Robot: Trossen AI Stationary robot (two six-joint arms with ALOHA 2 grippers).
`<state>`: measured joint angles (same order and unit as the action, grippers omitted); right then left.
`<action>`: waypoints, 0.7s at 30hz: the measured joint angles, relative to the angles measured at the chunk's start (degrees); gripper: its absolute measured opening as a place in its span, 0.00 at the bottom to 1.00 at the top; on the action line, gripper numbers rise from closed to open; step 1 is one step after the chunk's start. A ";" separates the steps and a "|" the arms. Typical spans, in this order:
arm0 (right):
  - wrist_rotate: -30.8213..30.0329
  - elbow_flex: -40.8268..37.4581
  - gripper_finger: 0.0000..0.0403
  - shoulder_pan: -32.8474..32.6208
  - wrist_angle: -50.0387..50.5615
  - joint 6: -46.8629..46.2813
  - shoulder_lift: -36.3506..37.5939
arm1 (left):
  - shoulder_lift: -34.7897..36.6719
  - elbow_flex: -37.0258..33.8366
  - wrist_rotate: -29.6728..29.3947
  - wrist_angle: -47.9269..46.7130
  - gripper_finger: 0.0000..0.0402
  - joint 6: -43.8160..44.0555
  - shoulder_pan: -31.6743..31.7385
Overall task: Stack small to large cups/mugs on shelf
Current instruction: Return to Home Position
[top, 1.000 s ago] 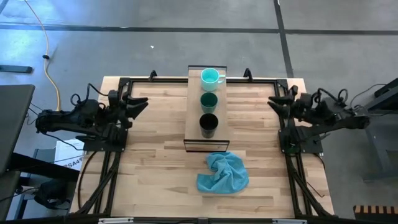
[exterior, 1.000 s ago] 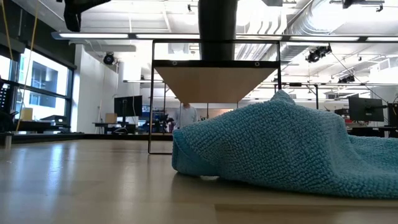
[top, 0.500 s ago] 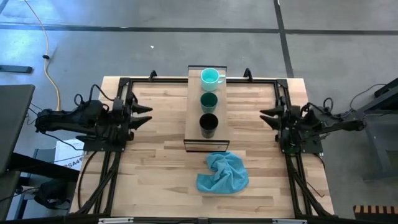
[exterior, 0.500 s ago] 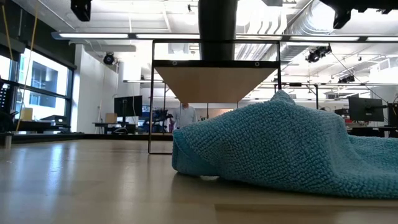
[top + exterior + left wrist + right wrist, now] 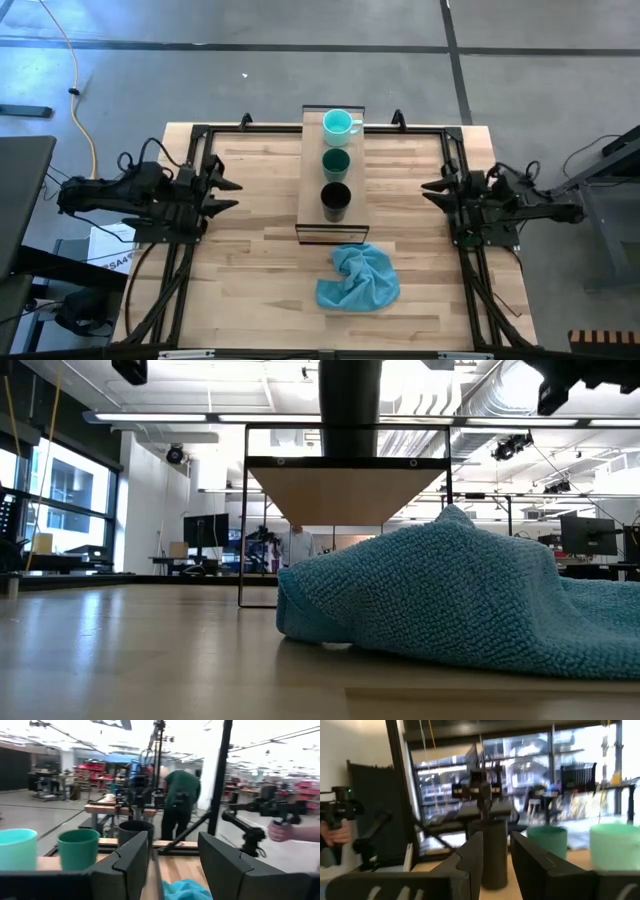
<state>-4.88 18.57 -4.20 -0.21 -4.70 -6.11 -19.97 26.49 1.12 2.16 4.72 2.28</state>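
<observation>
The turquoise mug (image 5: 338, 124), green cup (image 5: 335, 161) and black cup (image 5: 335, 201) stand in a row on the shelf (image 5: 312, 180). They look stiff, light, slick and probably breakable, so pinching one wall at the rim seems best. The left hand (image 5: 229, 195) and right hand (image 5: 428, 192) hang empty, fingers apart, at the counter's (image 5: 250, 260) sides.

— How is the light seen from above?
— Even and soft. The worktop (image 5: 250, 250) is bright all over, and the shadows on it are weak, with soft edges.
— And at worktop height?
— Strip lamps (image 5: 200, 417) glare at 12 o'clock and a window (image 5: 60, 490) is bright at 9 o'clock. The wood has a pale sheen toward 8 o'clock. The black cup (image 5: 350, 395) is only a dark silhouette.
— The wrist views?
— Left: the ceiling (image 5: 190, 735) is washed out to white. Right: the windows (image 5: 520, 760) behind burn out, so the right hand (image 5: 496, 834) stands dark against them.
</observation>
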 joint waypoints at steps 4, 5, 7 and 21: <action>2.53 -0.02 0.22 0.79 2.79 -1.75 -0.02 | 3.58 -6.38 0.70 4.92 0.41 2.74 -0.01; 2.79 -0.02 0.22 0.84 3.11 -1.75 -0.02 | 4.72 -8.43 0.28 6.72 0.41 3.54 0.00; 2.77 -0.02 0.22 0.84 4.85 -1.72 0.00 | 6.96 -12.50 -0.48 10.85 0.41 4.53 0.00; 1.70 -14.71 0.22 0.84 -15.67 -2.95 5.87 | 18.90 -22.06 -0.69 19.41 0.41 4.71 -0.02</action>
<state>-3.18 3.86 -3.36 -15.88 -7.65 -0.24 -1.08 4.43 0.43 21.57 9.43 2.26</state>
